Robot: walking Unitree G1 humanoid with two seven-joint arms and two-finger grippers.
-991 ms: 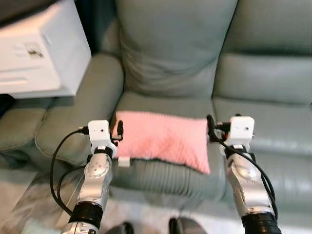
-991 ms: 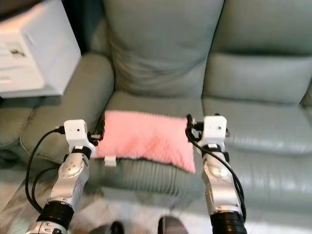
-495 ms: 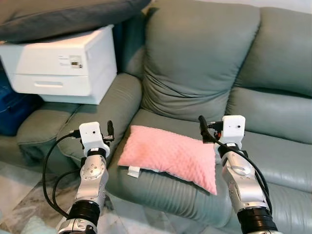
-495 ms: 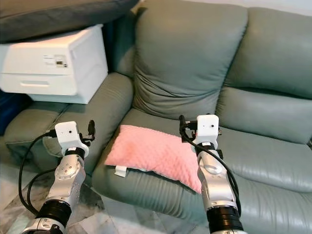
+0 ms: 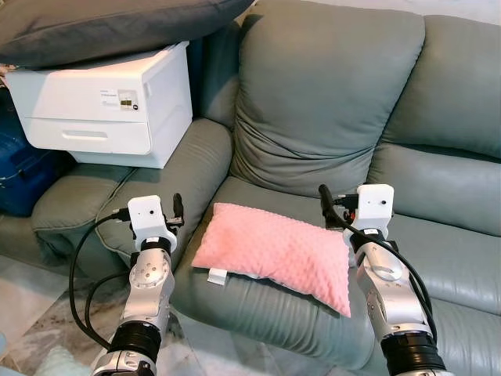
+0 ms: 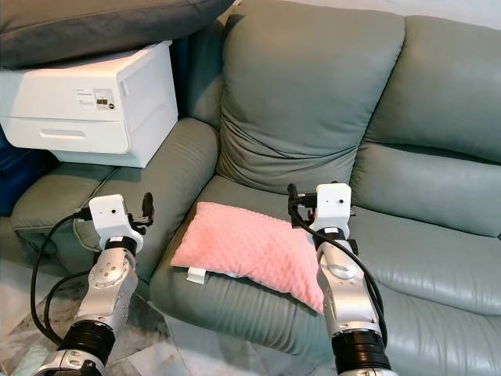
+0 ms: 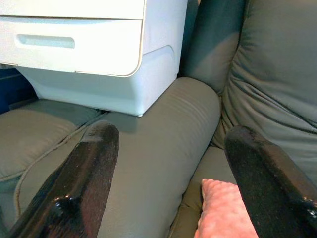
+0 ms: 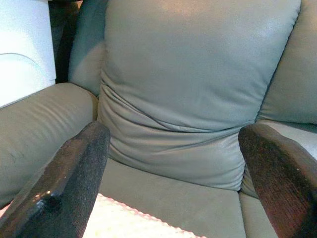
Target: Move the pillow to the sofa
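Note:
The pink pillow (image 5: 274,251) lies flat on the seat of the grey-green sofa (image 5: 329,102), one corner hanging over the front edge. My left gripper (image 5: 177,207) is held up just left of the pillow, over the armrest, and clear of it. In the left wrist view its fingers (image 7: 89,183) stand open with the pillow's corner (image 7: 220,210) beyond them. My right gripper (image 5: 323,199) is raised above the pillow's right end. Its fingers (image 8: 69,183) are wide open, with the pillow's edge (image 8: 129,220) below and nothing between them.
A white storage box sits on the armrest to the left. A dark grey cushion (image 5: 102,27) lies on top of it. A blue object (image 5: 19,168) is at the far left. Marbled floor (image 5: 31,329) shows at the lower left.
The camera has tilted up, so more of the sofa back shows. A second ago both grippers were at the pillow's ends; now they stand clear of it.

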